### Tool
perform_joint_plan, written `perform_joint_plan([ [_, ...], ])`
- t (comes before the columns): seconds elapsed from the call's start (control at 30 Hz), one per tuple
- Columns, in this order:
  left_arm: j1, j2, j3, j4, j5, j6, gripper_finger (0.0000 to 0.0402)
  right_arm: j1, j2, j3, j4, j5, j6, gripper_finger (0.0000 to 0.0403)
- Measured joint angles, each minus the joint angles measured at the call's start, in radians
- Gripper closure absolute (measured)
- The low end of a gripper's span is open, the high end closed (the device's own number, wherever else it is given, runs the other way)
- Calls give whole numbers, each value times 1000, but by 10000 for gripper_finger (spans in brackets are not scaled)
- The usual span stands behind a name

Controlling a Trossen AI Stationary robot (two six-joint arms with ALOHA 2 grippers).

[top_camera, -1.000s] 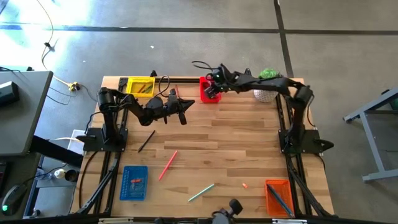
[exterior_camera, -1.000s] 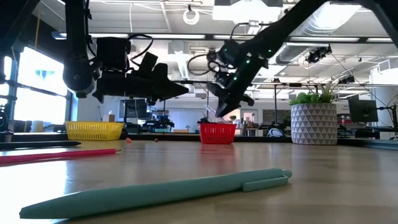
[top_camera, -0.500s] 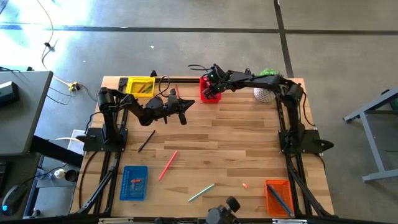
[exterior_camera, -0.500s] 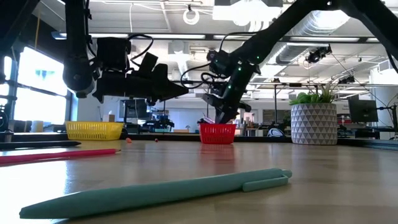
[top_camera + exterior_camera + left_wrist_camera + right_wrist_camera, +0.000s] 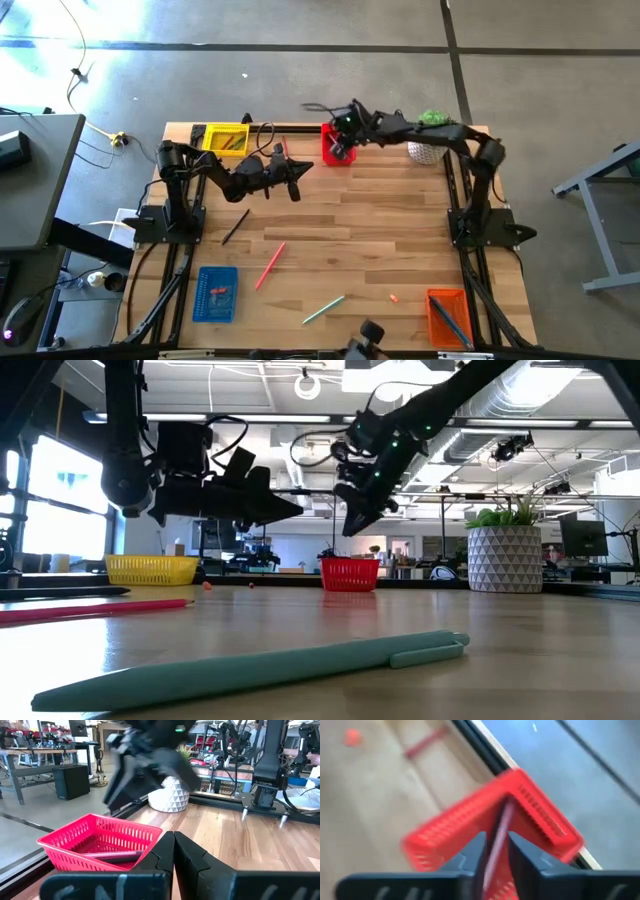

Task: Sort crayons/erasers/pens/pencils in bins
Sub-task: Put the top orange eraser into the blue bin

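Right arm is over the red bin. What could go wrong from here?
1. The right gripper hangs open above the red basket, close to its corner. The red stick showing between its fingers might catch the rim or tip out.
2. The shut left gripper hovers near that basket. The arms could clash if both move in.
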Motion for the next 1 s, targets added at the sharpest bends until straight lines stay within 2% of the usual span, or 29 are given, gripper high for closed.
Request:
perform_joint_plan([
  [0.13,0,0,0,-24,3,-1,402,2,-104,-225,295,-85,-12,391],
  [0.23,-2,0,0,-43,8,-1,402,9,-188,-410,543,-126,30,391],
  [0.43,-3,0,13,-106,19,-7,402,50,-349,-671,812,-135,45,400],
  [0.73,-16,-38,71,-216,102,-38,401,94,-519,-915,1101,-139,28,402],
  [0.87,-17,-132,70,-326,116,-50,401,99,-540,-1008,1277,-140,22,402],
  [1.0,-16,-263,76,-532,114,-57,401,99,-543,-1051,1304,-138,55,401],
])
